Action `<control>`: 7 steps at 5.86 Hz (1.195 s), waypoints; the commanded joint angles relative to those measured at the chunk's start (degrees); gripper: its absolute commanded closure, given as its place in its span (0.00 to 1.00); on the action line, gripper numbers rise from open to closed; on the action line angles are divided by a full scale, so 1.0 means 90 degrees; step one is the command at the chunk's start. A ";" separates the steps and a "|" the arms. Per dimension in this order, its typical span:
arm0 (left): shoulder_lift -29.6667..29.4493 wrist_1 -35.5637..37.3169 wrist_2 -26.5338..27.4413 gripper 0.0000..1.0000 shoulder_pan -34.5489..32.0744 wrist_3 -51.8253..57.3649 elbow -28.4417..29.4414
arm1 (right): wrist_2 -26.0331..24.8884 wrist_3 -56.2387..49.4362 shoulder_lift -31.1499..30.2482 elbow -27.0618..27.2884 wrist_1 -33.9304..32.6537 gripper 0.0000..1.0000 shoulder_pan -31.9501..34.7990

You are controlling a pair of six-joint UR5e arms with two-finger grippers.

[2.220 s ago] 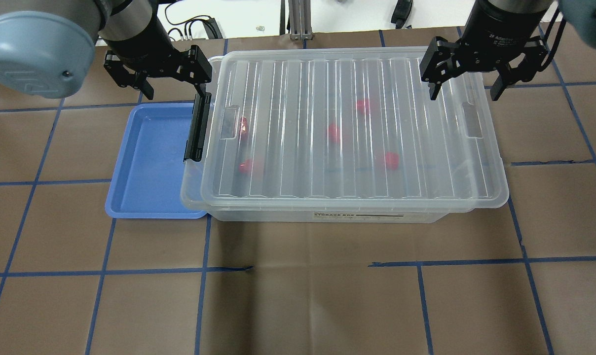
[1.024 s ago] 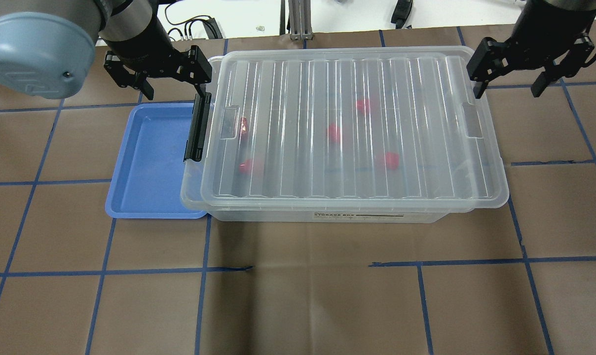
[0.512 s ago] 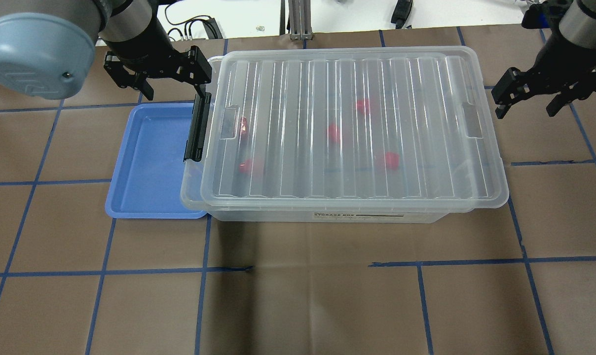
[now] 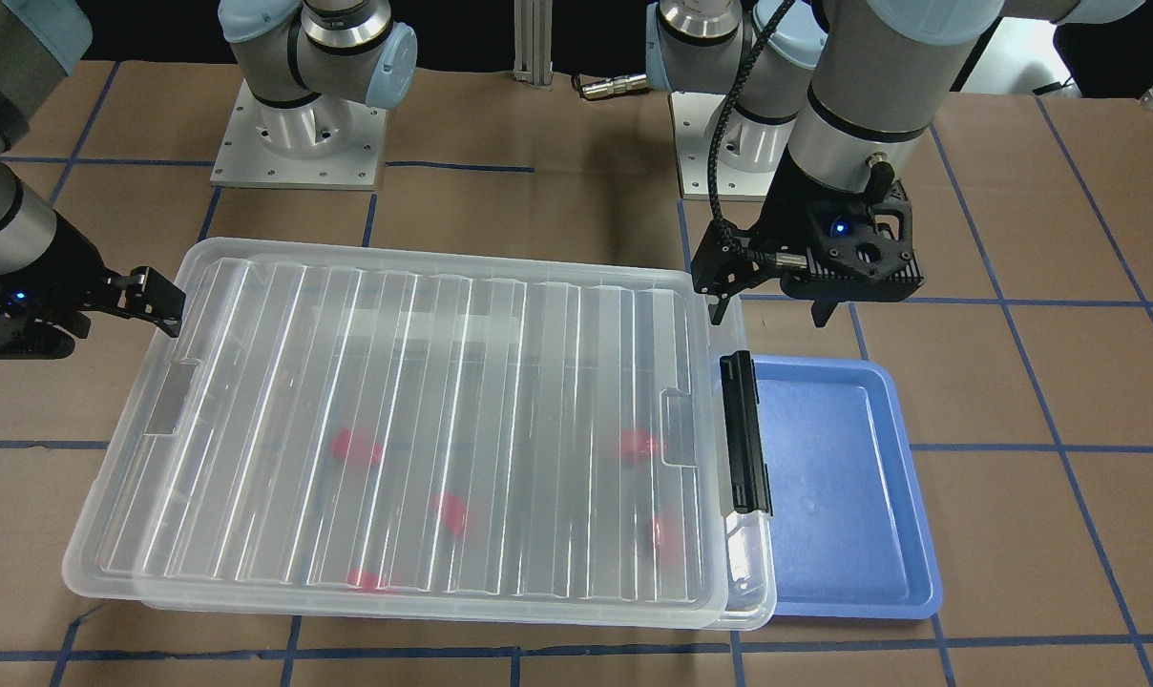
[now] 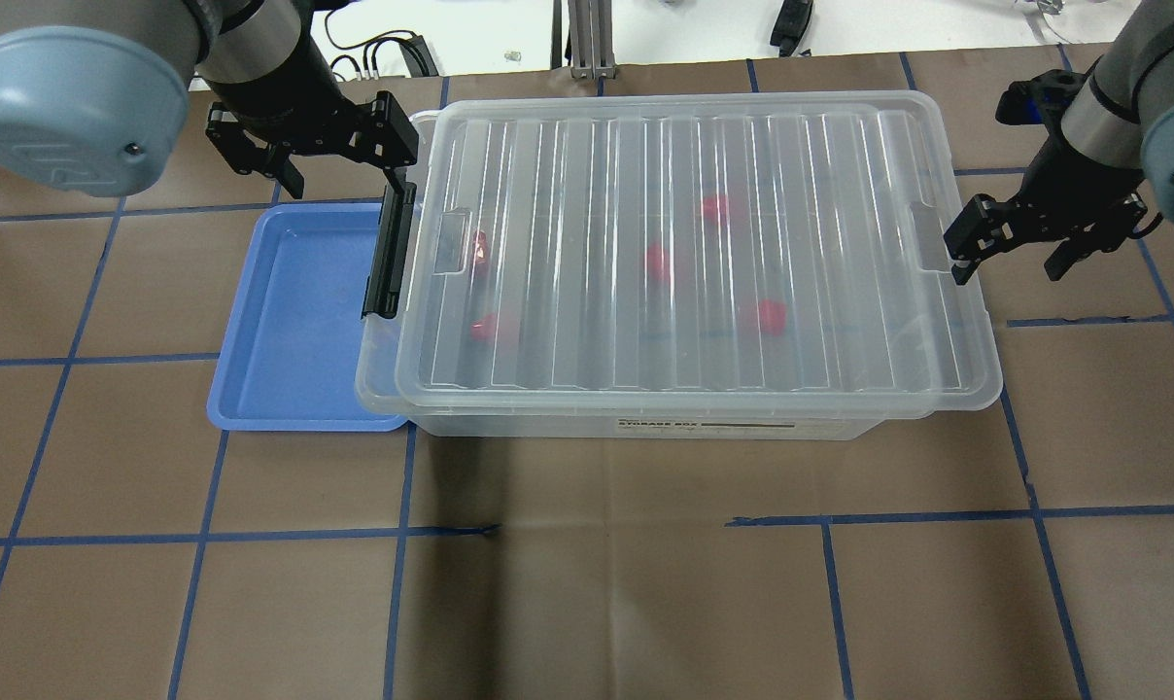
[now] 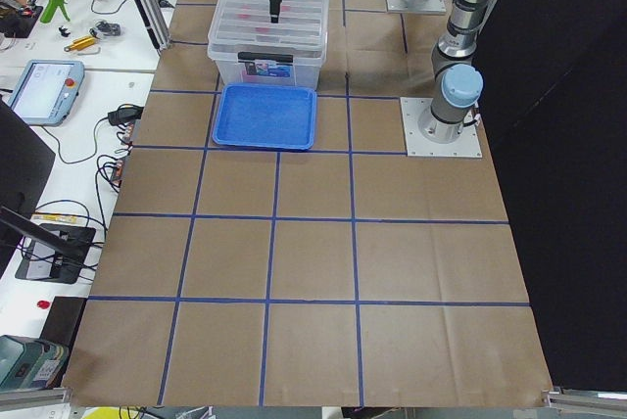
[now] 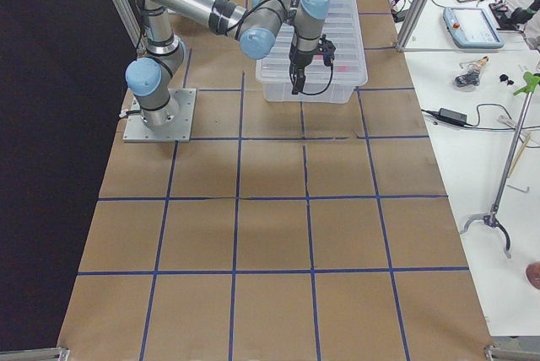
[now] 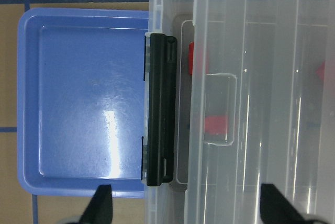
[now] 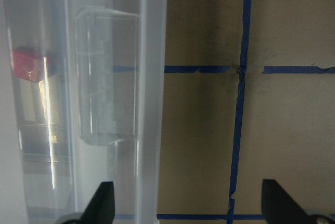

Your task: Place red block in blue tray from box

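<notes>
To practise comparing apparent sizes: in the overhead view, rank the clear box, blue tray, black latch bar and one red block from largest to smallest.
1. the box
2. the blue tray, partly hidden by the box
3. the black latch bar
4. the red block, blurred through the lid

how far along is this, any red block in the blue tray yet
Done: nothing; the shallow blue plastic tray is empty, and the red plastic blocks lie in the slightly open clear plastic bin. In hand: the left gripper, open, hovers by the black latch bar; the right gripper, open, at the opposite end. Left: open the lid further, pick a block, place it in the tray.
</notes>
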 commanded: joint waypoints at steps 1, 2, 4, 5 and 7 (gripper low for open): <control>0.0000 0.0000 0.0007 0.02 0.0000 0.0000 -0.0001 | -0.0021 -0.0203 0.0063 0.0196 -0.0458 0.00 0.0000; 0.0000 0.0000 0.0007 0.02 0.0000 0.0000 -0.0001 | -0.0050 -0.0339 0.0063 0.0206 -0.0469 0.00 0.0000; 0.0000 0.0000 -0.0003 0.02 0.0000 0.0000 -0.0001 | -0.0070 -0.0757 0.0189 0.0167 -0.0595 0.00 -0.0233; 0.0000 0.0010 -0.0003 0.02 0.0000 0.0000 -0.0001 | -0.0070 -0.1079 0.0228 0.0157 -0.0654 0.00 -0.0515; 0.0000 0.0010 0.0007 0.02 0.0000 0.0000 -0.0001 | -0.0312 -0.1306 0.0229 0.0109 -0.0645 0.00 -0.0810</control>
